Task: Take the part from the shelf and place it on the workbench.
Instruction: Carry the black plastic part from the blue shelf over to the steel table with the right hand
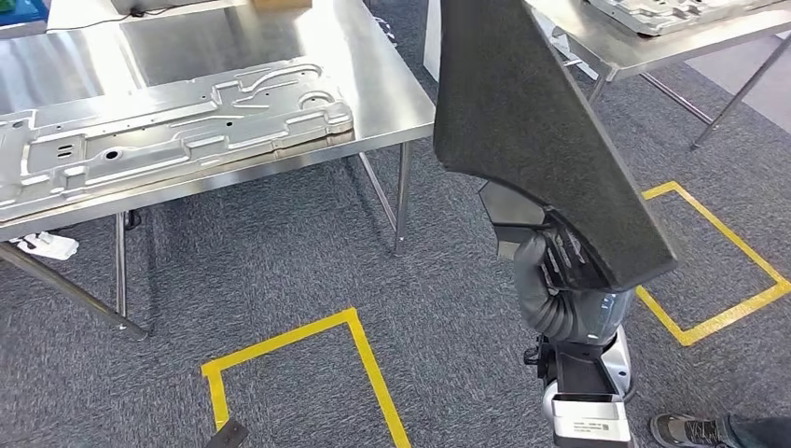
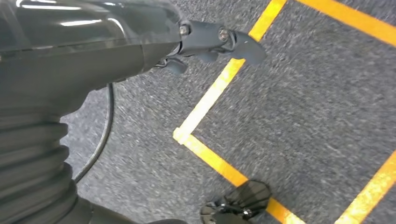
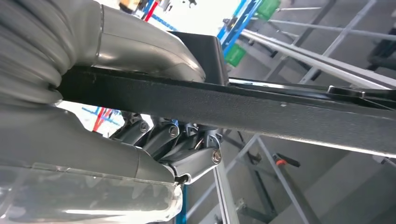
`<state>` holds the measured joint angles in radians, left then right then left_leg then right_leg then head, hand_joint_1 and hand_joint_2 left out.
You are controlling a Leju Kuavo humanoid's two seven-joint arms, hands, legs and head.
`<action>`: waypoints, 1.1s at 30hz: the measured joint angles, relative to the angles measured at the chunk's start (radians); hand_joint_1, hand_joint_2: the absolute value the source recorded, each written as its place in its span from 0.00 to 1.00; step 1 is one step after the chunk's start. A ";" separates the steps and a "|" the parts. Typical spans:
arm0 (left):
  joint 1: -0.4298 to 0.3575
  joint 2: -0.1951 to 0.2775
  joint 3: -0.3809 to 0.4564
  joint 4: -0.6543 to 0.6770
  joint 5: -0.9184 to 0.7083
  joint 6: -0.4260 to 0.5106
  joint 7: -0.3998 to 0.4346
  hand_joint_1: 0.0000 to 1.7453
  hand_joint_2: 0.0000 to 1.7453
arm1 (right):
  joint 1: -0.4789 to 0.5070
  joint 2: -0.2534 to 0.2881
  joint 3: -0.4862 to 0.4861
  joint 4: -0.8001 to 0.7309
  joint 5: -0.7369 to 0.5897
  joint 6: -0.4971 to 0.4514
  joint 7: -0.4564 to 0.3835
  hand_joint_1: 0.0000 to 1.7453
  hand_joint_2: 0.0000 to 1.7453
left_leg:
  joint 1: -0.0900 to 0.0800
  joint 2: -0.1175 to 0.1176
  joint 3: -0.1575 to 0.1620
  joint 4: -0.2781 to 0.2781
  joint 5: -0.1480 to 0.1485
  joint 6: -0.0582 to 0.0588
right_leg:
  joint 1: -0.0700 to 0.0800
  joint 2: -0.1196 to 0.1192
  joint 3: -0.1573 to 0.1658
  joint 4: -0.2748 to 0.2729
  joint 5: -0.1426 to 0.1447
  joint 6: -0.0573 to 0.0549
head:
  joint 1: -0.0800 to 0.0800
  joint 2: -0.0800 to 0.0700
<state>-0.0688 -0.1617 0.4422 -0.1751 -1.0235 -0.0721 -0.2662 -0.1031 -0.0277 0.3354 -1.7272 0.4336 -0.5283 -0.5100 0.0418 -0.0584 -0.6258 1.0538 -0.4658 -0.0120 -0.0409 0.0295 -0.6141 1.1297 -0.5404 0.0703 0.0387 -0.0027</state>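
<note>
Right hand (image 3: 177,154) clamped on the large dark grey, rough-textured, flat triangular part (image 1: 541,121); thick grey thumb pressed on one face, darker fingers (image 3: 196,161) curled against the other, as seen at the right wrist. Part held upright above the carpet, rising from the hand past the near corner of the steel workbench (image 1: 373,65), not touching it. Just below the part, silver right arm with its ribbed grey cover (image 1: 546,299).

Left hand (image 2: 210,44) hung over the grey carpet (image 2: 303,107), fingers open and nearly straight, nothing in them. Under it, yellow tape lines (image 2: 210,93) forming a corner on the carpet.

Beside the part's lower edge, a second yellow tape rectangle (image 1: 728,313), and near it a person's grey shoe (image 1: 686,429) at the frame's bottom edge.

Farther off, on the workbench left of the part, a long pressed silver metal panel (image 1: 168,131) lying flat. Beyond the part, a second steel table (image 1: 653,47) bearing another pressed metal panel (image 1: 672,11).
</note>
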 joint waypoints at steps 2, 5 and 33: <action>-0.001 0.000 0.000 0.000 0.000 0.000 0.000 0.00 1.00 | 0.000 0.000 0.001 0.000 0.000 -0.002 0.000 0.93 1.00 | 0.001 -0.021 -0.006 0.003 0.002 -0.020 | -0.006 0.031 0.036 -0.086 0.028 0.004 | 0.005 0.000; 0.001 0.000 0.001 0.000 0.000 0.000 -0.001 0.00 1.00 | 0.000 -0.001 0.000 -0.001 0.001 -0.004 0.002 0.93 1.00 | 0.004 -0.043 -0.010 -0.010 0.013 -0.044 | -0.005 0.024 0.040 -0.095 0.026 -0.013 | -0.001 0.000; -0.003 0.012 0.026 -0.001 0.013 -0.009 0.006 0.00 1.00 | 0.017 -0.009 -0.002 -0.008 0.003 -0.016 0.006 0.93 1.00 | -0.023 -0.054 -0.034 0.021 0.011 0.001 | 0.025 0.045 0.031 -0.073 0.021 -0.039 | 0.002 0.000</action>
<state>-0.0717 -0.1496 0.4678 -0.1757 -1.0104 -0.0813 -0.2600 -0.0865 -0.0365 0.3337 -1.7356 0.4371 -0.5440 -0.5039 0.0190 -0.1123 -0.6594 1.0751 -0.4548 -0.0109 -0.0162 0.0744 -0.5833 1.0569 -0.5193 0.0316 0.0404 -0.0027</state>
